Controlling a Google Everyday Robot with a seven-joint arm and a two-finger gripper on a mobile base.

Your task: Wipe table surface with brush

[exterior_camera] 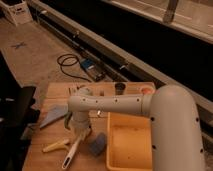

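The light wooden table surface [60,95] fills the lower middle of the camera view. My white arm reaches in from the right, and its gripper [79,129] points down over the left half of the table. It is shut on the upper end of the brush [71,152], a long white stick that slants down-left to its tip near the table's front edge. The lower end of the brush rests on or just above the wood.
A short yellow-handled tool [55,146] lies left of the brush and a blue-grey block [98,145] lies right of it. A big yellow tub [112,150] takes up the right front. A grey wedge-shaped piece [52,117] lies at the left edge, and a dark cup [120,88] stands at the back.
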